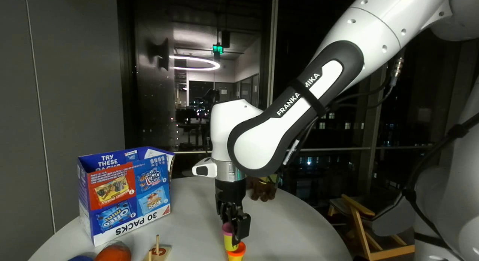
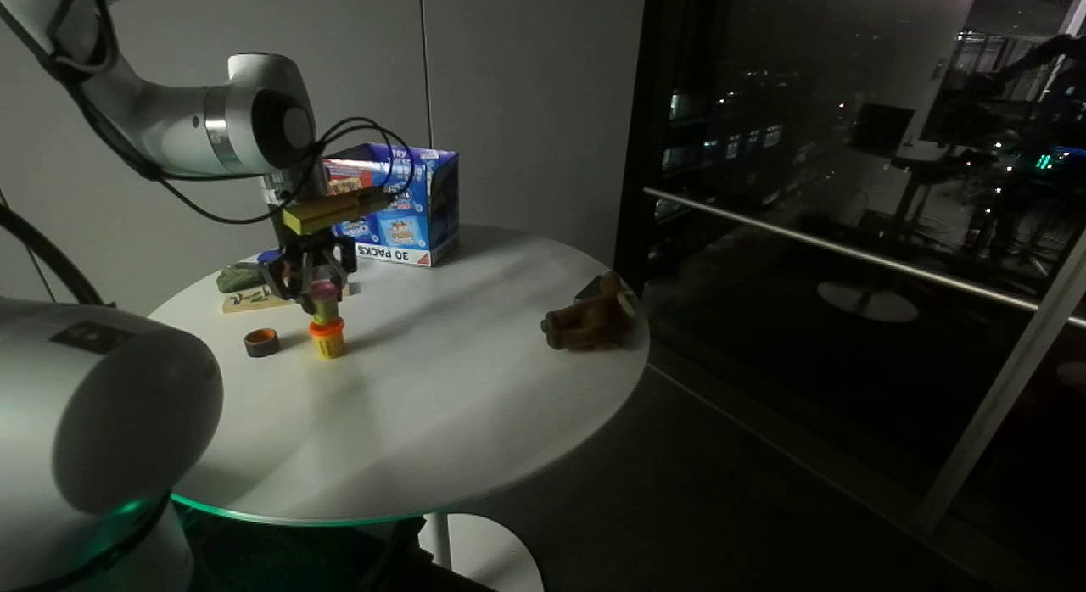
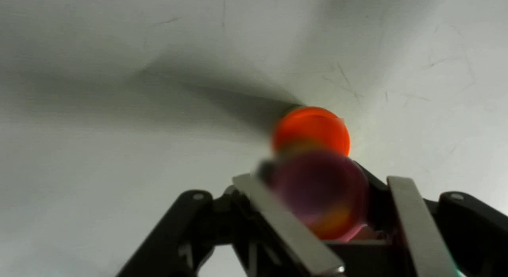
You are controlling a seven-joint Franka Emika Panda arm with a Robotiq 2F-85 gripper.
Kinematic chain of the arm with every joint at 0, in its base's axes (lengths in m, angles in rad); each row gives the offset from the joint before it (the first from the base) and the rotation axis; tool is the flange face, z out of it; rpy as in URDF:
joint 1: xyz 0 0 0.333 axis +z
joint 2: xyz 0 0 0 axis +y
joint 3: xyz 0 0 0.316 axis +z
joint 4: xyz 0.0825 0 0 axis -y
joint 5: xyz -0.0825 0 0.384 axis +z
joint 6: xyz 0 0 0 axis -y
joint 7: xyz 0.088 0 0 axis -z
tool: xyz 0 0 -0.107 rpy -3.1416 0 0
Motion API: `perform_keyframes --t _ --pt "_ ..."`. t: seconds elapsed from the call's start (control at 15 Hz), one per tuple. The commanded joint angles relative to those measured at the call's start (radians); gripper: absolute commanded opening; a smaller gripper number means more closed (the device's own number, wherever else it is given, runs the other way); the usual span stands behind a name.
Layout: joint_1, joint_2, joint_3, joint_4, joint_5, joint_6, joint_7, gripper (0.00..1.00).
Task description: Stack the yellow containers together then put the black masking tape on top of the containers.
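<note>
My grpr (image 2: 325, 293) grips the pink-lid tub (image 2: 325, 309); orange-lid tub (image 2: 329, 343) is just below grpr, contact unclear. Blk tape (image 2: 261, 343) sits lower, off to grpr's side. I shd ctr, lower slowly, release w/o tipping.

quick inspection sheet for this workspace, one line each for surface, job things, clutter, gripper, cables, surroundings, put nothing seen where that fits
Surface: round white table; fine scratches show in the wrist view.
Job's things: pink-lidded yellow tub directly over the orange-lidded yellow tub; contact can't be confirmed. Black masking tape lies on the table near them, not yet on top.
Clutter: blue snack carton, wooden board, brown toy, orange rounded item cut off by the frame.
Gripper: fingers closed on the pink-lidded yellow tub.
Cables: black cables run along the arm.
Surroundings: dark window, metal rail, wooden-framed chair.
</note>
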Motion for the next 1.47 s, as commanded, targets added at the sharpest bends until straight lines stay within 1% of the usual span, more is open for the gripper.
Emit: perform_keyframes --t 0.0,1.07,1.4 --pt "-0.011 -0.025 0.008 -0.013 -0.021 0.021 0.03 0.24" --pt "-0.029 -0.042 -0.005 -0.032 -0.015 0.024 0.057 0.24" --pt "-0.024 -0.043 -0.006 -0.034 -0.003 0.012 0.046 0.24"
